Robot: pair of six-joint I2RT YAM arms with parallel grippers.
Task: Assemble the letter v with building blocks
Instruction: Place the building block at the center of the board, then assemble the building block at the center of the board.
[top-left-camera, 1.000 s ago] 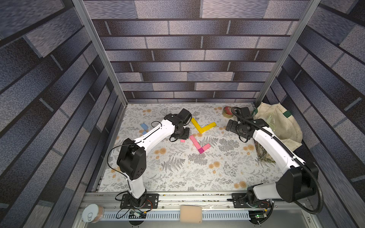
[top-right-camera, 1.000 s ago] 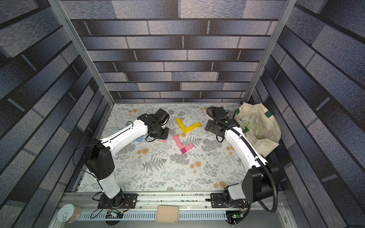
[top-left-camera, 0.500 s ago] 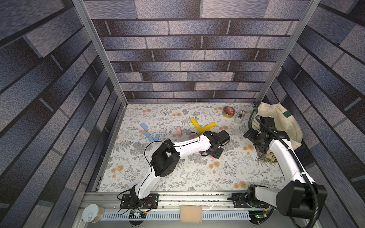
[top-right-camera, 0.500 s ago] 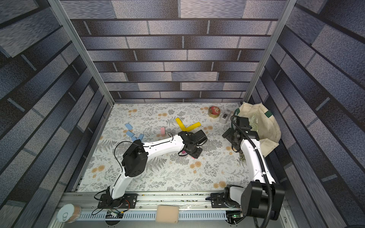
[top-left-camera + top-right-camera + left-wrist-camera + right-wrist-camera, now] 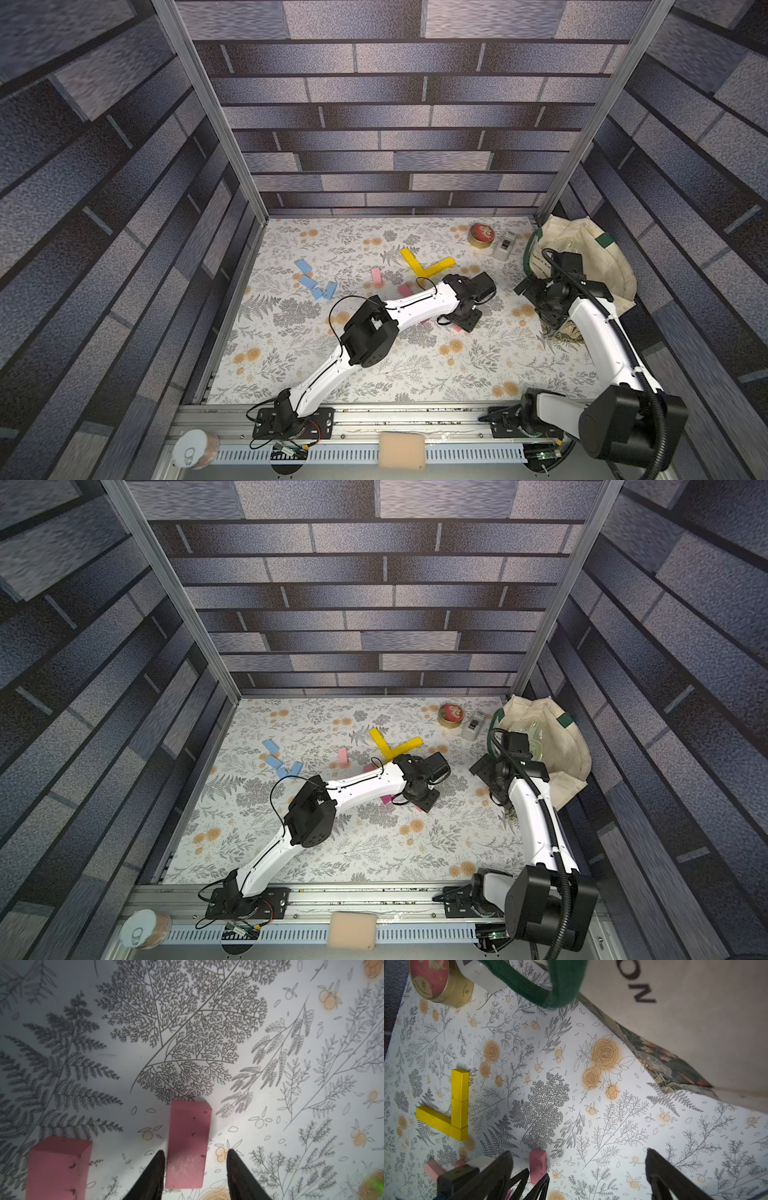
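Tin (image 5: pixel 481 235) beside box (image 5: pixel 503 246) (far right corner), bag (image 5: pixel 586 235) right of them, joined blocks (image 5: pixel 434 267) further left

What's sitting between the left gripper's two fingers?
A light pink block, lying flat on the floral mat. The left wrist view shows it inside the left gripper, with a gap beside one finger.

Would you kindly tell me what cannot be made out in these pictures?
Both top views: the left arm hides most of the pink blocks beneath it.
Left wrist view: the frame edge cuts off the side pink block.
Tote bag: contents too small in both top views; right wrist view shows only its outside.
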